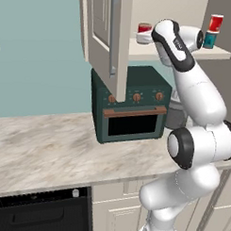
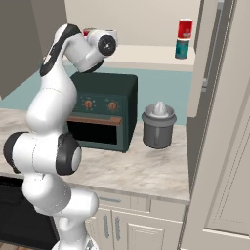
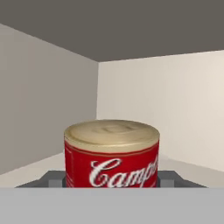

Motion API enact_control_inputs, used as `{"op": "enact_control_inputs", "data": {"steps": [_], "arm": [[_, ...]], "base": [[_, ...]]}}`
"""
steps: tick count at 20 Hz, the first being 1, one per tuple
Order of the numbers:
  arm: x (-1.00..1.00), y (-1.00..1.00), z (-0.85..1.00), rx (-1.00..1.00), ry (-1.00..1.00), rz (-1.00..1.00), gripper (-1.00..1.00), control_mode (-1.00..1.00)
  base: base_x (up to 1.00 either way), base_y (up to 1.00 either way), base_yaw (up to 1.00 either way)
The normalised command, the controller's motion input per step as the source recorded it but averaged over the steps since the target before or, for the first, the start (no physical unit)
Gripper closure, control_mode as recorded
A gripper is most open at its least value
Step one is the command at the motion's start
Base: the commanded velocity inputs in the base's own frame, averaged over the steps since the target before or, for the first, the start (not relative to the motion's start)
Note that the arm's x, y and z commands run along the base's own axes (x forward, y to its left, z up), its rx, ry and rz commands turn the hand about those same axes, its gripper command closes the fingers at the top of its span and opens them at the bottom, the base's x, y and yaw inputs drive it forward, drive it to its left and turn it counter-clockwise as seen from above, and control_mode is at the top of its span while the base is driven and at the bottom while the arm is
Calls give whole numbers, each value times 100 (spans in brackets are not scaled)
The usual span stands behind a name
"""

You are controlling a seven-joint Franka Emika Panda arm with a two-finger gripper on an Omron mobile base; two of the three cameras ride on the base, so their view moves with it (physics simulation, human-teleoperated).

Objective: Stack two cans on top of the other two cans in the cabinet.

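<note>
The hand view gave what the base cameras could not: a red soup can point(image 3: 112, 153) with white script lettering and a pale silvery top sat close before the camera, between the two grey fingertips point(image 3: 53, 178) at either side of its base. Whether the jaws pressed on the can or merely flanked it could not be told.

In the left base view that same red can point(image 1: 145, 29) peeped out beside the arm's wrist, on the pale shelf point(image 1: 218, 54) of the cream cabinet, behind the open panelled door point(image 1: 103, 37) with its long metal handle. The gripper itself was hidden behind the wrist there.

Both base views showed a second red can point(image 2: 184, 28) standing upright on a teal can point(image 2: 182, 49) toward the shelf's other end, well apart from the first.

Both base views showed a grey juicer point(image 2: 158, 126) on the marble counter point(image 2: 146, 171), beside the dark green oven point(image 2: 102, 112). In the left view the arm covered part of it.
</note>
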Motion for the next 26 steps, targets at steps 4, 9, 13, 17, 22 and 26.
{"op": "enact_control_inputs", "data": {"steps": [4, 9, 13, 17, 22, 26], "arm": [[-8, 11, 43, 0, 0, 5, 100, -100], [-7, 12, 33, 0, 0, 5, 100, -100], [-6, 20, 11, 0, 5, 5, 100, -100], [0, 27, 0, 0, 0, 2, 100, -100], [0, 29, 0, 0, 0, 1, 100, -100], [0, 25, 0, 0, 0, 0, 100, -100]], "base": [[0, 0, 0], [0, 0, 0], [0, 0, 0], [0, 0, 0], [0, 0, 0], [0, 0, 0]]}}
